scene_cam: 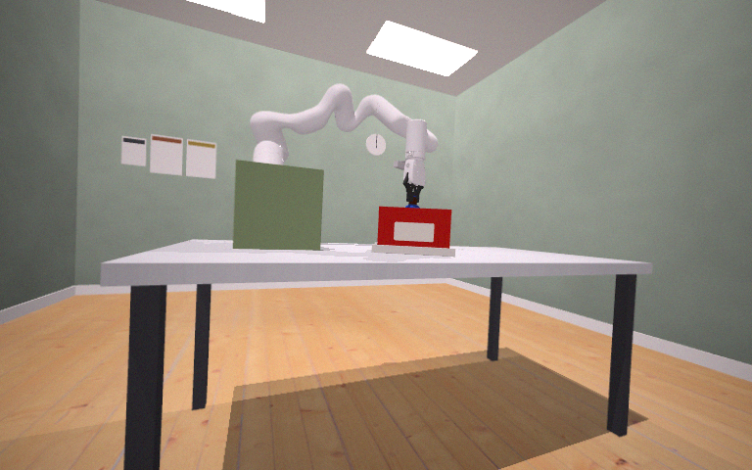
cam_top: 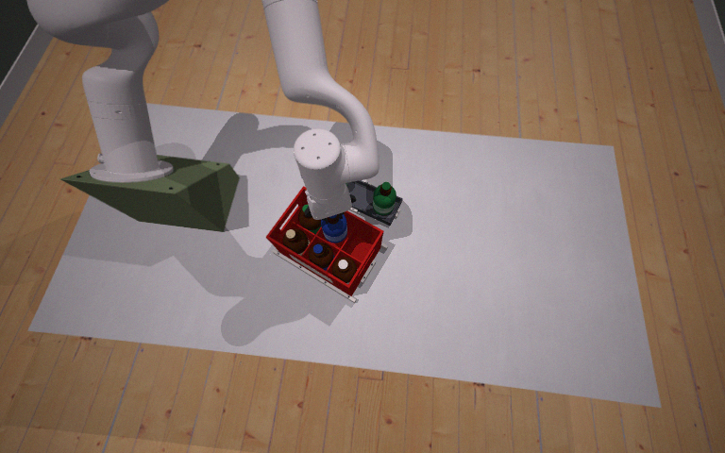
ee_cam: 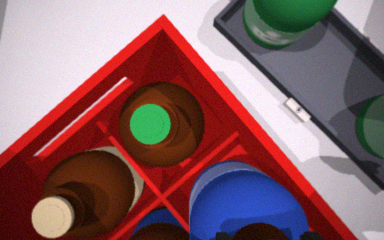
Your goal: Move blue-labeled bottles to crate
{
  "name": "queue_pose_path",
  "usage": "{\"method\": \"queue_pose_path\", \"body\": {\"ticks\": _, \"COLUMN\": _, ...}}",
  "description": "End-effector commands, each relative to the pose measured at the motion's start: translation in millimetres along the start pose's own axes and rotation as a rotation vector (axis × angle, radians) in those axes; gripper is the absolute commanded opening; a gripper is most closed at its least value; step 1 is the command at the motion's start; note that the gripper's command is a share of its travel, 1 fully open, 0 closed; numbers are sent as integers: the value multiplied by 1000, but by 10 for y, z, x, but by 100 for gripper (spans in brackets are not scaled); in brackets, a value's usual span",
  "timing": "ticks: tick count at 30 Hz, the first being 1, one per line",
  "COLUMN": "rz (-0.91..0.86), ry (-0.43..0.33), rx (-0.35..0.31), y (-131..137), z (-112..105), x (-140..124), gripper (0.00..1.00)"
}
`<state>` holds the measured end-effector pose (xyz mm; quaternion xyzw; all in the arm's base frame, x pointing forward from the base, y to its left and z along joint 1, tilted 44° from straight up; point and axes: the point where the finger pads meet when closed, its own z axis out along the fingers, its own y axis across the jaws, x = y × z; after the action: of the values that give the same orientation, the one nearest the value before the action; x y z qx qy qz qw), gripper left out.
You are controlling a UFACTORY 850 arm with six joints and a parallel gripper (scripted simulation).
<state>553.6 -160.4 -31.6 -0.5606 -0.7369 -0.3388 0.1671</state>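
My gripper (cam_top: 333,217) is shut on the neck of a blue-labeled bottle (cam_top: 334,229) and holds it upright, low inside a back-row slot of the red crate (cam_top: 326,241). In the wrist view the blue bottle (ee_cam: 247,205) fills the slot at the bottom edge. In the exterior view only its top shows above the crate (scene_cam: 413,226), under the gripper (scene_cam: 412,195). Another bottle with a blue cap (cam_top: 318,249) stands in the front middle slot. The dark tray (cam_top: 371,205) behind the crate holds a green bottle (cam_top: 384,198).
The crate also holds a green-capped brown bottle (ee_cam: 160,123), a cream-capped one (ee_cam: 82,192) and a white-capped one (cam_top: 343,265). One slot at the right (cam_top: 364,243) is empty. A second green bottle (ee_cam: 371,125) shows on the tray. The arm's green base (cam_top: 160,189) stands left.
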Motion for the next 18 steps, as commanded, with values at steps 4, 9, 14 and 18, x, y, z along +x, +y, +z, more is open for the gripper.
{"method": "queue_pose_path", "body": {"ticks": 4, "rz": -1, "ry": -2, "rx": -2, "y": 9, "z": 59, "x": -6, "gripper": 0}}
{"method": "queue_pose_path", "body": {"ticks": 9, "rz": -1, "ry": -2, "rx": -2, "y": 9, "z": 101, "x": -6, "gripper": 0}}
{"method": "queue_pose_path", "body": {"ticks": 14, "rz": -1, "ry": -2, "rx": -2, "y": 9, "z": 142, "x": -7, "gripper": 0}}
{"method": "queue_pose_path", "body": {"ticks": 18, "rz": -1, "ry": -2, "rx": -2, "y": 9, "z": 180, "x": -7, "gripper": 0}}
